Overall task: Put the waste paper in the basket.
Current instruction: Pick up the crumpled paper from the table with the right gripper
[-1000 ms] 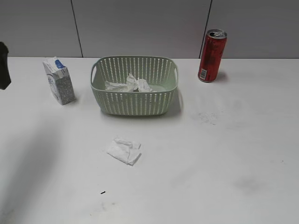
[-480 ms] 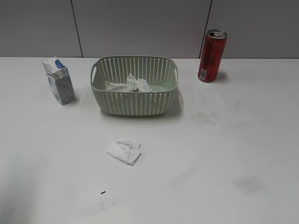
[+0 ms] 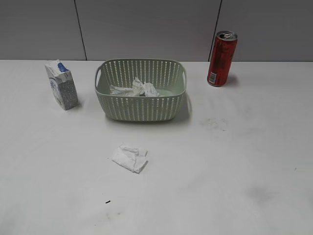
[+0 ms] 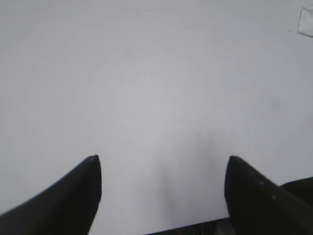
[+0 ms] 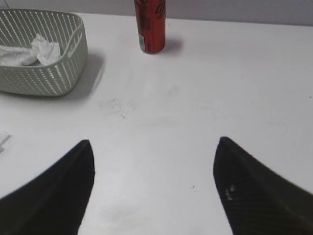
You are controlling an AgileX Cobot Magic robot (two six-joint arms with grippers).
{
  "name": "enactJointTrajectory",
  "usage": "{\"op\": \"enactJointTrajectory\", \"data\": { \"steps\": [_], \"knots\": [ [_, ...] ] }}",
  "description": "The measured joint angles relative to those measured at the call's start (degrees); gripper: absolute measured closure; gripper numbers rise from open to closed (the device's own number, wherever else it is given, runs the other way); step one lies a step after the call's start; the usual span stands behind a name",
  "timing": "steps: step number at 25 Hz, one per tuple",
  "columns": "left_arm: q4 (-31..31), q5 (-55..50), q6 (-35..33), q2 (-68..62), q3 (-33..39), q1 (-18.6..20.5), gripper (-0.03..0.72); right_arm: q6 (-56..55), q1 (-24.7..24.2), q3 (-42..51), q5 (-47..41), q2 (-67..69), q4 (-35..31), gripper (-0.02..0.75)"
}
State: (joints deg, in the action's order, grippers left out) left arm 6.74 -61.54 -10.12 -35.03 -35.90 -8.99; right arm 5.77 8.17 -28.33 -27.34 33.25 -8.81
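A pale green slotted basket (image 3: 141,108) stands at the back middle of the white table, with crumpled white waste paper (image 3: 135,88) inside it; both also show in the right wrist view, the basket (image 5: 46,78) and the paper in it (image 5: 34,51). One more paper wad (image 3: 129,157) lies on the table in front of the basket; its corner shows in the left wrist view (image 4: 306,22). Neither gripper shows in the exterior view. My left gripper (image 4: 161,159) is open and empty over bare table. My right gripper (image 5: 154,142) is open and empty, well short of the basket.
A red can (image 3: 222,58) stands at the back right and also shows in the right wrist view (image 5: 150,25). A white-and-blue speckled carton (image 3: 61,84) stands upright left of the basket. A grey wall runs behind the table.
The dark arm part at the left edge of the exterior view has withdrawn out of frame, and its shadow on the table has faded. The objects have not moved.
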Motion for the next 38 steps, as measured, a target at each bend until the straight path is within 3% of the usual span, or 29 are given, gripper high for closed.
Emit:
{"op": "enactJointTrajectory", "data": {
  "steps": [7, 13, 18, 23, 29, 33, 38],
  "knots": [
    [1.62, 0.55, 0.0, 16.37, 5.95, 0.0, 0.109, 0.0, 0.0, -10.33, -2.03, 22.93, -2.61, 0.166],
    [2.03, 1.79, 0.0, 27.82, 6.28, 0.0, 0.109, 0.05, 1.91, -21.92, -8.49, 40.02, -5.6, 0.166],
    [2.09, 1.85, 0.0, 34.94, 6.4, 0.0, 0.109, 0.05, 11.32, -29.3, -9.4, 50.09, -5.67, 0.166],
    [2.05, 1.8, 0.0, 35.28, 6.85, 0.0, 0.109, -1.17, 22.7, -34.94, -8.36, 60.34, -5.73, 0.166],
    [2.05, 1.8, 0.0, 35.28, 6.85, 0.0, 0.109, -1.77, 33.01, -43.7, -8.06, 73.55, -3.76, 0.166],
    [2.05, 1.8, 0.0, 35.28, 6.85, 0.0, 0.109, -2.92, 37.4, -50.51, -7.95, 81.45, 0.49, 0.166],
    [2.05, 1.8, 0.0, 35.28, 6.85, 0.0, 0.109, -3.16, 38.38, -56.55, -8.16, 88.03, 2.21, 0.166]
  ]
}}
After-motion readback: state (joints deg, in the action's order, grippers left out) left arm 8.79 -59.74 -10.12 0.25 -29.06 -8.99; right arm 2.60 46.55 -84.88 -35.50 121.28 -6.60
